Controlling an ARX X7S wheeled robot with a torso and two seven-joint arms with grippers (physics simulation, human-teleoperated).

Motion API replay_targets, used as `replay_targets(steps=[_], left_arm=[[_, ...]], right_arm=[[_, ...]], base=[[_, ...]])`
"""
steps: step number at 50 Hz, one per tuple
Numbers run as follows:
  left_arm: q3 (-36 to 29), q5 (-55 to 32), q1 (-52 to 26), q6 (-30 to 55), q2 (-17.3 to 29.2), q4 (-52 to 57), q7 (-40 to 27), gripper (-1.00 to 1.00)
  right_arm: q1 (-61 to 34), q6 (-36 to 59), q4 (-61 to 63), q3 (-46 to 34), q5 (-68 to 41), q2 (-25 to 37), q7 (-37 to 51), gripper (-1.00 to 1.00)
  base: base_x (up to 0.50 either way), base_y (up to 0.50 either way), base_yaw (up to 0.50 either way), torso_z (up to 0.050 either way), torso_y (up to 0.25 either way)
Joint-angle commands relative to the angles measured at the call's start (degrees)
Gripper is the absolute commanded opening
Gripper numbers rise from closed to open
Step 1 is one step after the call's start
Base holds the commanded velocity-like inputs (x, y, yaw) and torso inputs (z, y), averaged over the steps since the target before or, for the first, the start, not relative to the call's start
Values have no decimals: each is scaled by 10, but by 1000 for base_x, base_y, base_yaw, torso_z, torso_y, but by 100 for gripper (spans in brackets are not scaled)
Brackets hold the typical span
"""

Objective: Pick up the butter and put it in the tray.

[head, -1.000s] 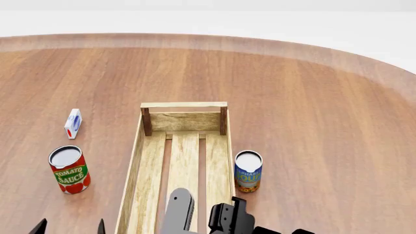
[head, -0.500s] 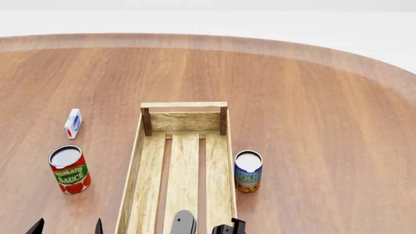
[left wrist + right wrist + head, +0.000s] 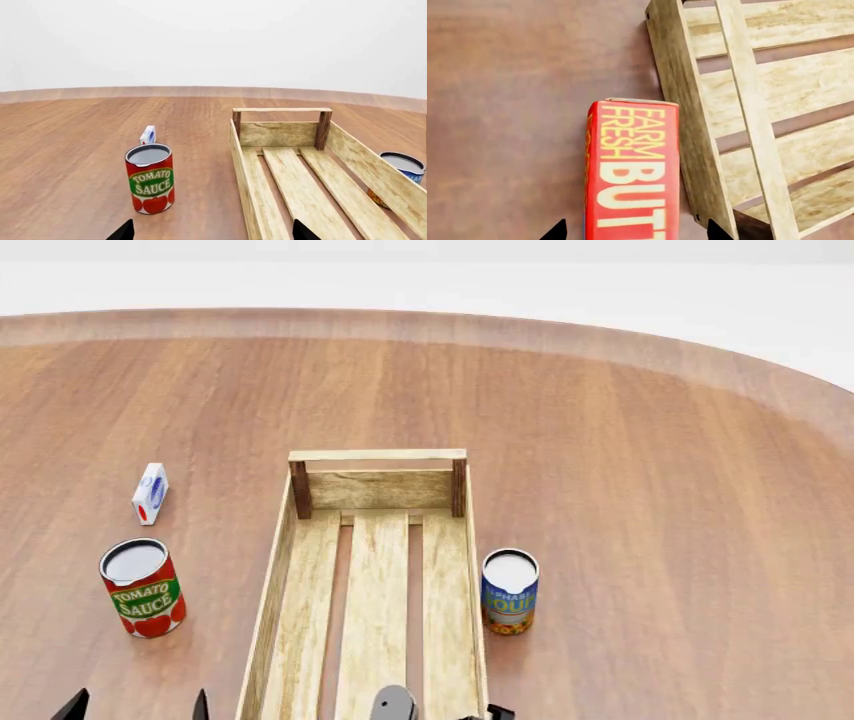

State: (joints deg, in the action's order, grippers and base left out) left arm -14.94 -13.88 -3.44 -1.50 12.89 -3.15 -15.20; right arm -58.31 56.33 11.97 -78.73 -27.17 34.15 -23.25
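Observation:
The butter (image 3: 632, 175), a red-orange box with yellow "FARM FRESH" lettering, lies flat on the table against the outer side wall of the tray (image 3: 684, 100). It shows only in the right wrist view. My right gripper (image 3: 635, 231) is open, with one dark fingertip on each side of the box and a small gap to both. The tray (image 3: 278, 570) is a long pale wooden crate in the middle of the head view, with nothing in it. My left gripper (image 3: 136, 707) is open and holds nothing, low at the tray's left, its tips (image 3: 123, 231) over bare table.
A tomato sauce can (image 3: 142, 589) stands left of the tray, with a small white-blue carton (image 3: 151, 492) behind it. A blue can (image 3: 509, 592) stands close to the tray's right wall. The round wooden table stretches far beyond them.
My right arm has drawn back toward the bottom edge of the head view and now barely shows. The left gripper and the objects have stayed in place.

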Motion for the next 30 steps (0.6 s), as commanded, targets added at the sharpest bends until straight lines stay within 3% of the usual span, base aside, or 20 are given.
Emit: replay_targets(steps=[1, 30], left_arm=[[-2, -3, 1, 0, 4, 1, -1, 100], [-9, -8, 2, 2, 11, 6, -4, 100]], right_arm=[[9, -14, -20, -3, 4, -3, 0, 100], [26, -48, -79, -3, 10, -6, -3, 100]], base=[[0, 0, 0, 0, 0], [0, 0, 0, 0, 0]])
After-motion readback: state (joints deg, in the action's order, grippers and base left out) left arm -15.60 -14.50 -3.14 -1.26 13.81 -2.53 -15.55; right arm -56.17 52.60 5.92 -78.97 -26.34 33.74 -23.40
